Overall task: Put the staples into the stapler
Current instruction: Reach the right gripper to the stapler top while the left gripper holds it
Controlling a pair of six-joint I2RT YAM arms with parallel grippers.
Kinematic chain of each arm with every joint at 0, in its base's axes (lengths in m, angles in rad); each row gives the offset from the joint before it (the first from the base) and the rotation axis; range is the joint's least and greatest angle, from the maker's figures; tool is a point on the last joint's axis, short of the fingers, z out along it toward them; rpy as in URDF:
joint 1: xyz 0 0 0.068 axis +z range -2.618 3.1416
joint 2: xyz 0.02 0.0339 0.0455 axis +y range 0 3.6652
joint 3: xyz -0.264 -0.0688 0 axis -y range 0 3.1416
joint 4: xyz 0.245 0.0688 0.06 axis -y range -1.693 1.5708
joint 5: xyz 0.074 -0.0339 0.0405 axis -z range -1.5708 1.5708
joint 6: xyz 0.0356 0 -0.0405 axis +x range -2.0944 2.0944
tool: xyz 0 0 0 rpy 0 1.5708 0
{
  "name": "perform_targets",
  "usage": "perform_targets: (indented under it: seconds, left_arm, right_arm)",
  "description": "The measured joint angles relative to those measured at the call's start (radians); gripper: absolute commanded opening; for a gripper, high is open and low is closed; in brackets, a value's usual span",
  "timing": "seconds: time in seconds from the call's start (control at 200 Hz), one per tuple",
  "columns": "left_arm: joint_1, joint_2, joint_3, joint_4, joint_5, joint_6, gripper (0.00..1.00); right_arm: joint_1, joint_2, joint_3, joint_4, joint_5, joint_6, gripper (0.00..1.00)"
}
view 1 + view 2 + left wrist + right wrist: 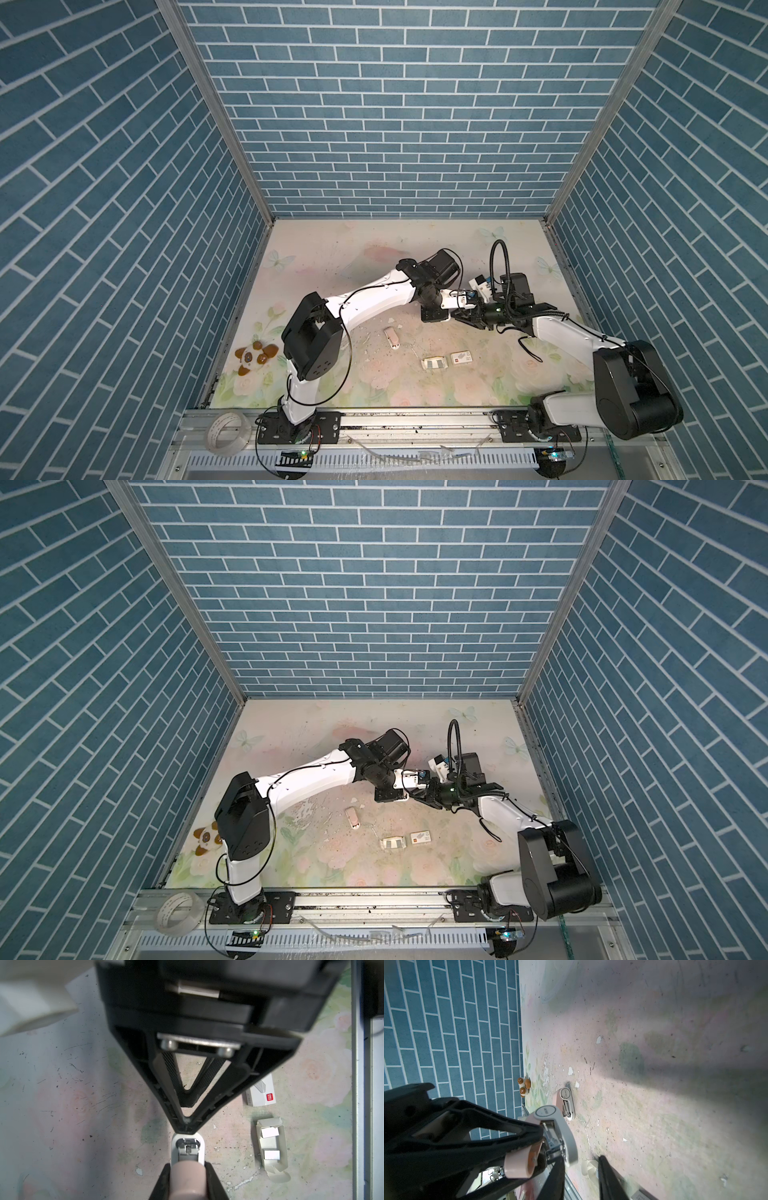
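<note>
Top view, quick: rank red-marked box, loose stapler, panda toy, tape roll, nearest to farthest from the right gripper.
From the right gripper:
1. Tie: red-marked box, front, and loose stapler, centre; too close to call.
2. panda toy, left edge.
3. tape roll, front-left rail.

Table viewed from high above front rail in both top views. Wrist views: left aimed down, right aimed across at wall; held stapler shared close up.

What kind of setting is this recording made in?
Probably a lab robot cell: blue brick-print walls on aluminium posts, a scuffed floral tabletop, left arm and right arm bolted to a front rail.
</note>
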Motion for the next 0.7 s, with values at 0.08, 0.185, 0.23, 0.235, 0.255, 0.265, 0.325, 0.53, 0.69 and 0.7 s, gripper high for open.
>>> perform_targets:
  seconds: [0.08,0.185,0.23,0.235,0.255,0.265,0.325,0.53,0.69,0.7]
  left_arm:
    - [-0.001,0.000,0.000,0.000,0.000,0.000,0.02]
    - [-0.003,0.000,0.000,0.003,0.001,-0.006,0.02]
    - [-0.003,0.000,0.000,0.003,0.002,-0.009,0.01]
    - [-0.003,0.000,0.000,0.003,0.002,-0.010,0.01]
    - [-0.003,0.000,0.000,0.003,0.002,-0.011,0.01]
    - [-0.003,0.000,0.000,0.004,0.002,-0.011,0.01]
    - [-0.004,0.000,0.000,0.006,0.005,-0.014,0.00]
    - [-0.004,-0.002,0.000,0.017,0.006,-0.028,0.00]
    - [-0.004,-0.013,0.000,0.022,0.009,-0.045,0.00]
    - [-0.004,-0.014,0.000,0.022,0.009,-0.045,0.00]
  right_arm:
    - [0.004,0.000,0.000,0.001,0.001,0.000,0.27]
    - [0.010,0.002,0.000,0.006,0.005,0.000,0.25]
    - [0.011,0.002,0.000,0.007,0.006,0.000,0.24]
    - [0.011,0.002,0.000,0.007,0.006,0.000,0.24]
    - [0.012,0.002,0.000,0.007,0.007,0.000,0.24]
    - [0.012,0.003,0.000,0.007,0.007,0.000,0.24]
    - [0.012,0.003,0.000,0.007,0.008,0.000,0.23]
    - [0.019,0.010,0.000,0.010,0.012,0.000,0.21]
    - [0.024,0.023,-0.002,0.024,0.013,0.000,0.20]
    - [0.024,0.024,-0.002,0.026,0.013,0.000,0.20]
